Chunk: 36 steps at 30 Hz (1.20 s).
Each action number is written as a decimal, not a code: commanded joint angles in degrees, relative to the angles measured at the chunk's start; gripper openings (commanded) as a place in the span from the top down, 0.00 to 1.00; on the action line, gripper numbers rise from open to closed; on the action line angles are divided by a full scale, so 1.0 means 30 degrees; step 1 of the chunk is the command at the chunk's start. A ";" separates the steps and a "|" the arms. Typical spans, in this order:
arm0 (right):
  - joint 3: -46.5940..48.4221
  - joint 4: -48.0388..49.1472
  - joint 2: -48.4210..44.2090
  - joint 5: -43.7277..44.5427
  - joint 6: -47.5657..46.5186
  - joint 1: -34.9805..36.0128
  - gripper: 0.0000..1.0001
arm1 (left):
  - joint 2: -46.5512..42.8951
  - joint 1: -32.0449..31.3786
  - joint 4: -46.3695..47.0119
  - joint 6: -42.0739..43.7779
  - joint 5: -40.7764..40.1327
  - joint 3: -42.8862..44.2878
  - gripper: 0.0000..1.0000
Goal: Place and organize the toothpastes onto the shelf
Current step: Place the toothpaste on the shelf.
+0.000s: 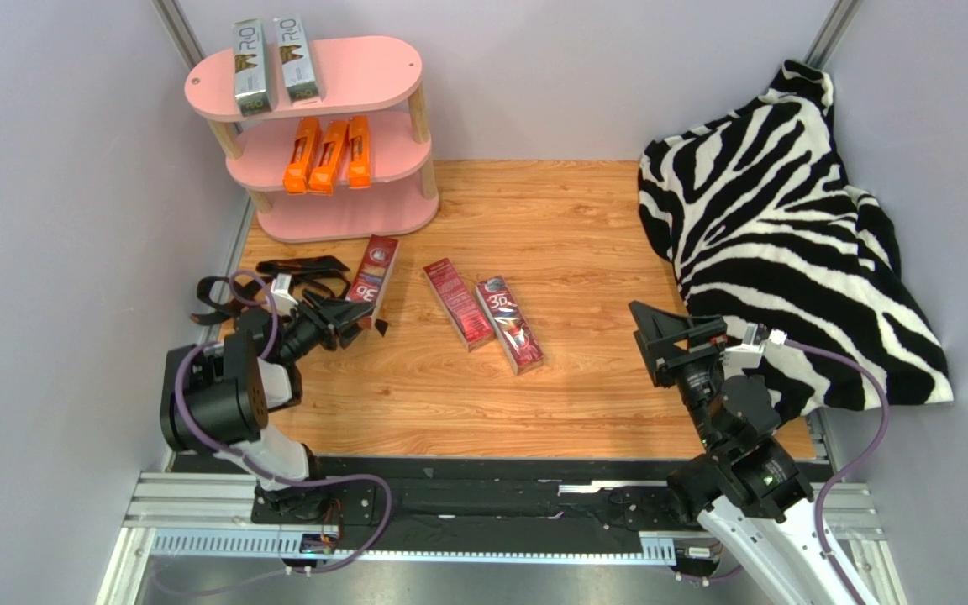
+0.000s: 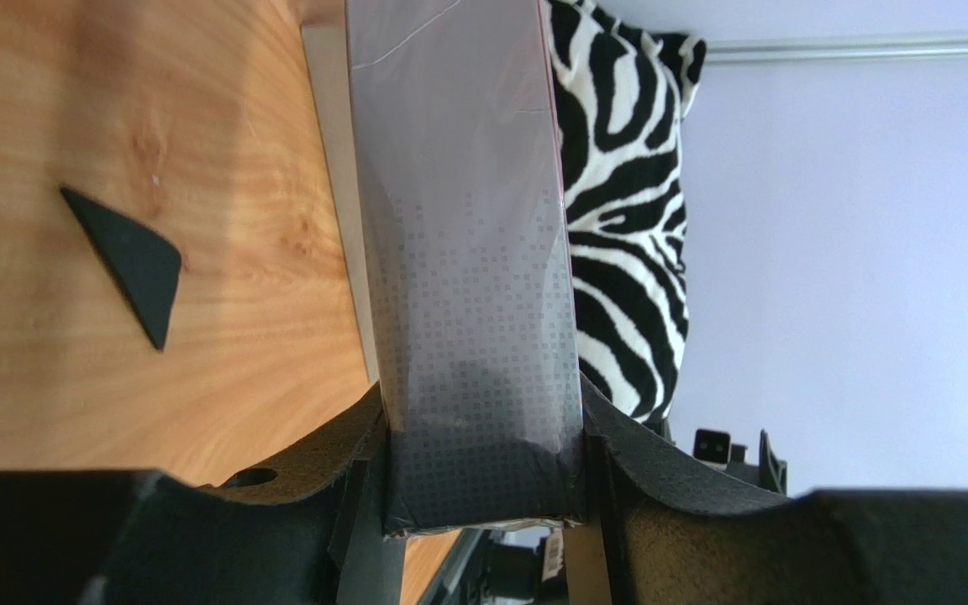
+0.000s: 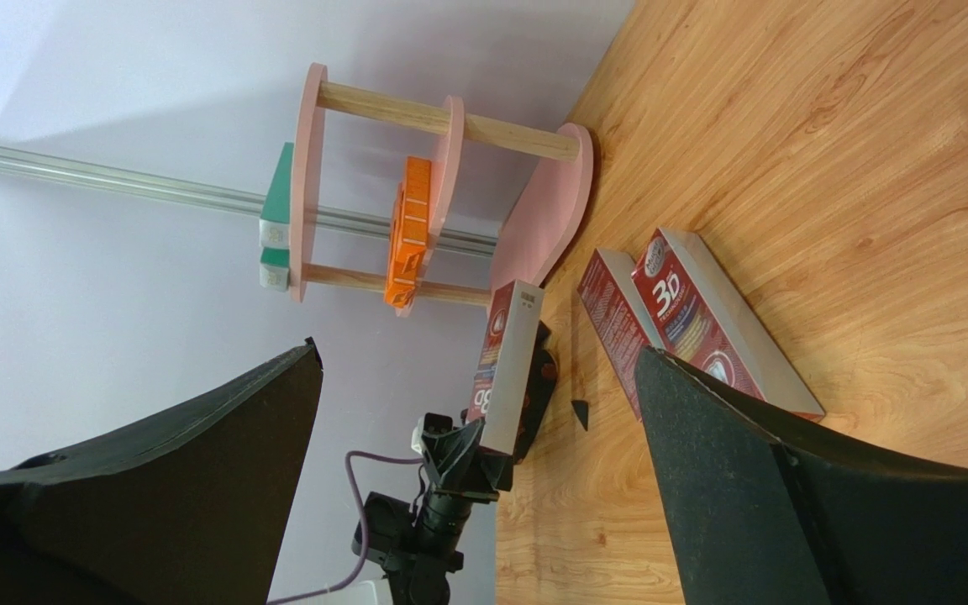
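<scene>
Nearest, my left gripper [image 2: 483, 460] grips one end of a dark red toothpaste carton [image 2: 464, 227], at left-centre of the top view. I judge it light, stiff and easily dented. My right gripper [image 1: 676, 330] is spread wide, empty.

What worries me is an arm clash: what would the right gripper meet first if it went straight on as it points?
Probably the dark red carton held in the left gripper: the right wrist view frames it between the open jaws of the right gripper. Depth is unclear.
</scene>
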 commanded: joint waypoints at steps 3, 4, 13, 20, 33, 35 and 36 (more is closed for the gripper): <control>0.1406 -0.0115 0.0723 0.0642 -0.1918 0.0058 0.00 | 0.4217 0.0321 0.9162 -0.2858 0.0258 0.1508 0.80; 0.1494 -0.0086 0.0928 0.0672 -0.2065 0.0087 0.00 | 0.4457 0.0321 0.9162 -0.2771 0.0171 0.1625 0.80; 0.2344 0.0090 0.2511 0.0438 -0.3355 0.0029 0.00 | 0.4634 0.0321 0.9162 -0.2739 -0.1206 0.2914 0.80; 0.2199 0.0646 0.3127 0.0233 -0.3531 -0.0001 0.00 | 0.5481 0.0350 0.9162 -0.3354 -0.2085 0.4056 0.79; 0.2462 0.0208 0.2981 0.0028 -0.3970 0.0058 0.00 | 0.8206 0.0350 0.8546 -0.4525 -0.3170 0.8127 0.79; 0.2520 0.0120 0.3010 -0.0060 -0.3971 0.0058 0.00 | 0.9053 0.0350 0.8576 -0.5110 -0.3345 0.8860 0.78; 0.2521 0.0119 0.3010 -0.0119 -0.4000 0.0058 0.00 | 0.9291 0.0321 0.8576 -0.5230 -0.3462 0.9066 0.78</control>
